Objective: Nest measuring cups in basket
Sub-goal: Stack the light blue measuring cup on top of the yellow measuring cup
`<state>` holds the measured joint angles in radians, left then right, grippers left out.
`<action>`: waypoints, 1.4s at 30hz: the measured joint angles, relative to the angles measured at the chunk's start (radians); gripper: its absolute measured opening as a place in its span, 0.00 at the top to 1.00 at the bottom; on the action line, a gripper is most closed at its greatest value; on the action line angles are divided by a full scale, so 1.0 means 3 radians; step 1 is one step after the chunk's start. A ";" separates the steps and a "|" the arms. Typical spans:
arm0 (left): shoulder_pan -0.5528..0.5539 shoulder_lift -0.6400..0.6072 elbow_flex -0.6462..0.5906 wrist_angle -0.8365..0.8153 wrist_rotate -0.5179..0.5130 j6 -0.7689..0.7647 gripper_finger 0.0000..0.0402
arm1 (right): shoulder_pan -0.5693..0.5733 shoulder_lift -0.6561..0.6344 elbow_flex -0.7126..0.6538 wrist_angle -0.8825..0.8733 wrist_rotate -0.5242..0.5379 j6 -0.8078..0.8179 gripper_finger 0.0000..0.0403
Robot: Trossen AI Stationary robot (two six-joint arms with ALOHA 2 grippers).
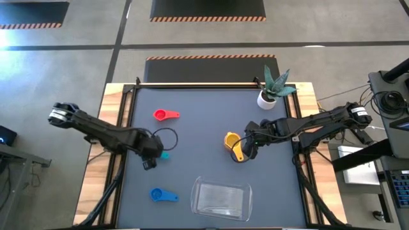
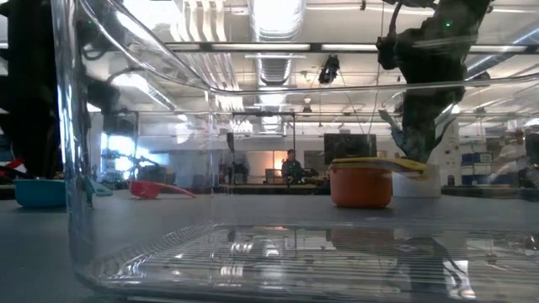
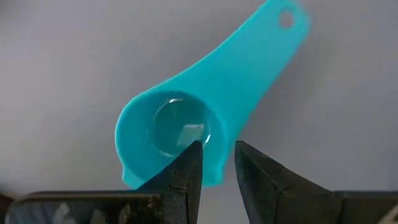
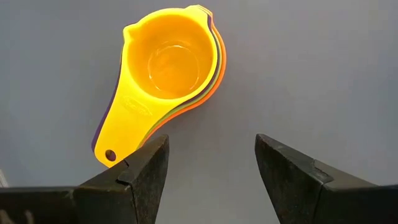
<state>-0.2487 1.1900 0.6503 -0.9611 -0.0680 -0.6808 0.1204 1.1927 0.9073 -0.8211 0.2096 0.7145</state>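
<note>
The clear basket [image 1: 221, 199] sits empty at the near edge of the table, with a blue cup [image 1: 162, 195] lying just to its left. Farther in, the left gripper [image 3: 214, 163] is down over the teal cup [image 3: 186, 121], its jaws only narrowly apart and straddling the bowl's rim — one finger inside the bowl, one outside. Across the mat, the right gripper [image 4: 211, 168] hovers just beside the stacked cups [image 4: 163, 78], jaws wide apart and holding nothing; the stack shows yellow on top with green, orange and purple edges peeking out beneath. The red cup [image 1: 165, 115] lies alone farther back, and a small potted plant [image 1: 271, 89] stands at the far right corner. The risk on the left is a thin rim pinch: the smooth plastic could slip or swing as it lifts. On the right, a grasp that catches only the top handle could pull the stack apart — or tip it.
</note>
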 joint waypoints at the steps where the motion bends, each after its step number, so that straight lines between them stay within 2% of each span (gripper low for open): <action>1: -0.0014 0.0043 -0.0010 0.0001 -0.0024 -0.0038 0.81 | 0.0000 0.0000 0.0000 0.0000 0.0000 -0.0001 0.44; 5: -0.0022 0.0236 -0.0023 0.0008 -0.0182 -0.0124 0.81 | 0.0000 0.0000 0.0000 0.0001 0.0000 -0.0001 0.44; 13: -0.0022 0.0568 -0.0037 0.0059 -0.0209 -0.0103 0.81 | 0.0006 0.0000 -0.0001 0.0003 0.0000 -0.0001 0.44; 29: -0.0018 0.0511 0.0187 0.0046 -0.0469 0.0145 0.80 | 0.0008 0.0000 -0.0001 0.0014 0.0001 0.0062 0.44; 32: -0.0018 0.0510 0.0164 0.0046 -0.0475 0.0144 0.76 | 0.0012 0.0000 -0.0001 0.0014 0.0001 0.0063 0.44; 39: -0.0016 0.0510 0.0138 0.0047 -0.0447 0.0041 0.59 | 0.0022 0.0000 -0.0001 0.0016 0.0001 0.0063 0.44; 42: -0.0016 0.0510 0.0138 0.0060 -0.0448 0.0031 0.57 | 0.0022 0.0000 -0.0001 0.0018 0.0001 0.0063 0.44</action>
<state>-0.2535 1.3430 0.6918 -0.9432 -0.2024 -0.6716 0.1268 1.1927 0.9070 -0.8156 0.2100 0.7334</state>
